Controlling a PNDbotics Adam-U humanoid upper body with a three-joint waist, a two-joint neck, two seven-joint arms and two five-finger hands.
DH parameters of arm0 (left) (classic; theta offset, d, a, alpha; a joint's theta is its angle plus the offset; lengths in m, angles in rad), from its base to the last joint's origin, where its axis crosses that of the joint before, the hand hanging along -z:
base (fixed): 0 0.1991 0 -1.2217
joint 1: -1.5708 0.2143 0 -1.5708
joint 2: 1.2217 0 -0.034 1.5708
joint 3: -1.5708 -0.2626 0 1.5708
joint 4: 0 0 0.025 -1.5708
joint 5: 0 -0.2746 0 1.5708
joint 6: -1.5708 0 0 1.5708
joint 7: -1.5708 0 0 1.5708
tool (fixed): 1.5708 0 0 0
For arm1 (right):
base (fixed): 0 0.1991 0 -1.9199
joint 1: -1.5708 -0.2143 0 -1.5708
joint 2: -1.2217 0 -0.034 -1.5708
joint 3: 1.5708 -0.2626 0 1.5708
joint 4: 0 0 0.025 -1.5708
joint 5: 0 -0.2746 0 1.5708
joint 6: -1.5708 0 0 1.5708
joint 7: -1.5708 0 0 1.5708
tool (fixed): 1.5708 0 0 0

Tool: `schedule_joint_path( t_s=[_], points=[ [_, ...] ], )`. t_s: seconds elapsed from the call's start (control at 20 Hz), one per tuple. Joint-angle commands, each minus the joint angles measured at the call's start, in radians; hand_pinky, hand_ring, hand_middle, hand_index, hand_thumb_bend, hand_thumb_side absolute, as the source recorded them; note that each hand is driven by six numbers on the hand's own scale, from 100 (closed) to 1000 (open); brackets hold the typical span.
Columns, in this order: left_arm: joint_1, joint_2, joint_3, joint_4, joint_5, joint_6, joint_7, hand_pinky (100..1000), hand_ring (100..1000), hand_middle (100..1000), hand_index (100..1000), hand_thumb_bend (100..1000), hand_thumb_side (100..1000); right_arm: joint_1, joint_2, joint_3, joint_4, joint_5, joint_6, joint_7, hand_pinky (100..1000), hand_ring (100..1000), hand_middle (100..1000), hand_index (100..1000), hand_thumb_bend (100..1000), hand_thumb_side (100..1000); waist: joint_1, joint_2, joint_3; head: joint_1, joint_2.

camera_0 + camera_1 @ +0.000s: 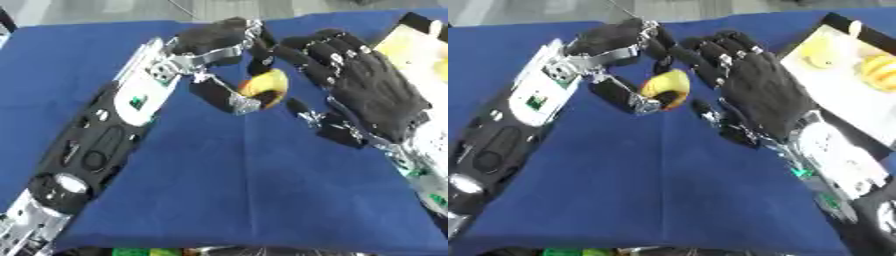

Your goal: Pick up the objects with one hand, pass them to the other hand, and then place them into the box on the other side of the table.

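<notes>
Left robot hand (219, 42) clamps a yellow object (265, 86), right robot hand (754, 85) spread apart; box (833, 95) holds yellow items (878, 71).

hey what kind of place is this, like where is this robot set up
Probably a lab or test bench: a table under a blue cloth, a white box holding yellow items, and grey floor beyond.

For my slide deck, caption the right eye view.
Left hand holds a yellow object beside the open right hand above the blue cloth.
</notes>
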Motion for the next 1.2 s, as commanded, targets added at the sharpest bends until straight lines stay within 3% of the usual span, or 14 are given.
schedule_joint_path(
  t_s=[0.05,0.65,1.2],
  points=[
    [-0.017,-0.001,0.011,-0.027,0.017,0.007,-0.002,564,342,315,376,100,251,-0.011,-0.006,-0.001,-0.021,-0.016,0.004,-0.001,825,807,824,906,249,100,-0.005,-0.017,0.001,-0.004,-0.003],
    [-0.017,-0.008,0.013,-0.06,0.073,0.033,-0.03,562,339,312,373,100,254,-0.009,-0.006,0.0,-0.021,-0.038,0.01,0.005,811,793,800,838,193,100,-0.002,-0.016,0.003,-0.012,-0.003],
    [-0.023,-0.003,0.035,-0.061,0.072,0.051,-0.019,563,339,312,373,100,256,-0.011,-0.006,0.001,-0.021,-0.036,0.005,0.001,811,786,794,825,219,100,-0.001,-0.015,0.001,-0.015,-0.003]
  ],
)
